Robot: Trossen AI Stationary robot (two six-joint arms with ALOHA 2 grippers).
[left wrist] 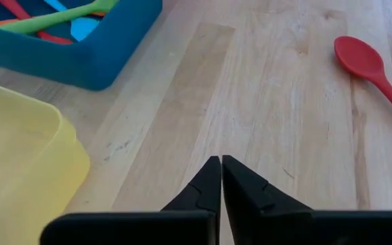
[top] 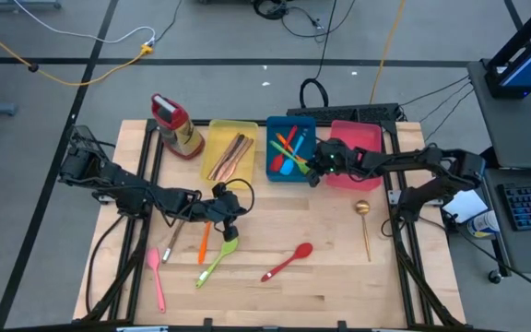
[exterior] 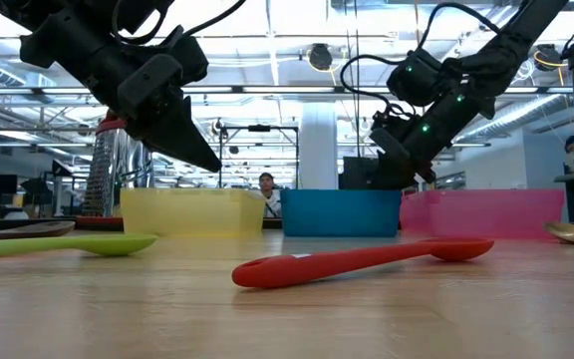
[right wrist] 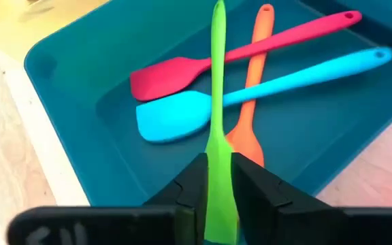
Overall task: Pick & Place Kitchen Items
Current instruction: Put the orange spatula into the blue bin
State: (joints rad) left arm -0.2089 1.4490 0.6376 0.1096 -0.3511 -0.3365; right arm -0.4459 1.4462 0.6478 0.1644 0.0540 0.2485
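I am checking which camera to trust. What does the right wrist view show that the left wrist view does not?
Only the right wrist view shows the right claw shut on a green utensil above the blue tray, with pink, light blue and orange spatulas lying inside. Only the left wrist view shows the left claw shut and empty over the bare table, the red spoon and the yellow tray. Both show the blue tray.
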